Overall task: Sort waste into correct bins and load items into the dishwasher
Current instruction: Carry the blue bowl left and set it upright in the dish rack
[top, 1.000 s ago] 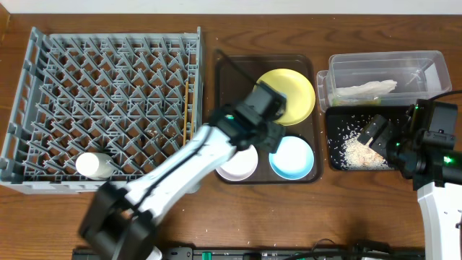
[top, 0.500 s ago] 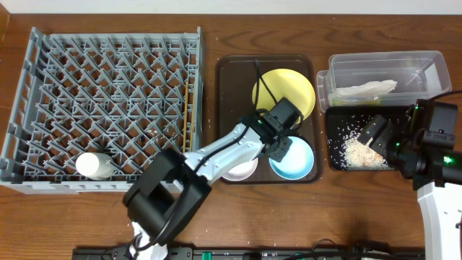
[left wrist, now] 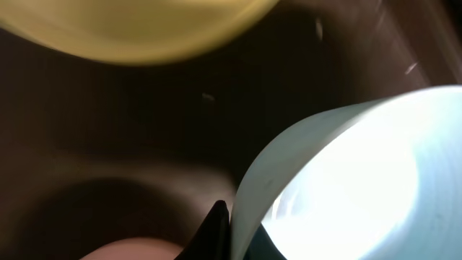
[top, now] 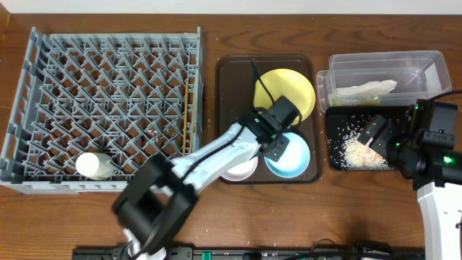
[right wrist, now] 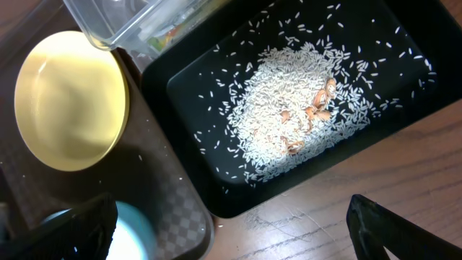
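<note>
Left gripper (top: 278, 146) apparently pinching blue bowl (top: 296, 160) rim; thin grip may slip, dropping bowl onto tray (top: 232, 87). Right gripper (right wrist: 231, 232) wide, idle.

Smooth gloss is shown by the light blue bowl (top: 296, 160) and yellow plate (top: 292, 90); the table (top: 361, 29) is grained wood

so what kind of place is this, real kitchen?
Probably a lab tabletop mock-up of dish clearing, not a kitchen: wooden table, a dish rack, a brown tray of crockery, and a black tray of rice scraps.
</note>
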Motion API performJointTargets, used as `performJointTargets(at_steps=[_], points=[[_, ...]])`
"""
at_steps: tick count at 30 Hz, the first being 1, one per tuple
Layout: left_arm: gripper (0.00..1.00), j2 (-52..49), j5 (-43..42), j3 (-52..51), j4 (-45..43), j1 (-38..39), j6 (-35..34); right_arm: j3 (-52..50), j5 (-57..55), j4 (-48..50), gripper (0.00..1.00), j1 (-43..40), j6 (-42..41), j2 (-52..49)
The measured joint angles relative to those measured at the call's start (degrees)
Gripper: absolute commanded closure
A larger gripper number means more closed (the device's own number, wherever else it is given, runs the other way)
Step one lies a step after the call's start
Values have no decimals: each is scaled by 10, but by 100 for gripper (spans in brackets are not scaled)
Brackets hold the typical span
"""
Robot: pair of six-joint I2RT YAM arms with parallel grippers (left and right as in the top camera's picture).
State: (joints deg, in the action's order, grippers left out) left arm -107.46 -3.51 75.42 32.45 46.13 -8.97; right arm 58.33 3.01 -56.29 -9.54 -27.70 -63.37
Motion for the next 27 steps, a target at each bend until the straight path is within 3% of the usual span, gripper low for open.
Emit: performJointTargets(at_steps=[3,7,10,14,19,27], points=[[93,87,92,18,41,-11,0,0,0,0,1,0,0,0],[93,166,280,31,100,-39,0,0,0,0,1,0,0,0],[92,181,454,35,136,-73,0,0,0,0,1,0,0,0],[93,166,610,31,145,-128,1,0,0,0,1,0,0,0],[93,151,696,28,136,-198,1,0,0,0,1,0,0,0],[93,69,731,28,118,-251,2,0,0,0,1,0,0,0]])
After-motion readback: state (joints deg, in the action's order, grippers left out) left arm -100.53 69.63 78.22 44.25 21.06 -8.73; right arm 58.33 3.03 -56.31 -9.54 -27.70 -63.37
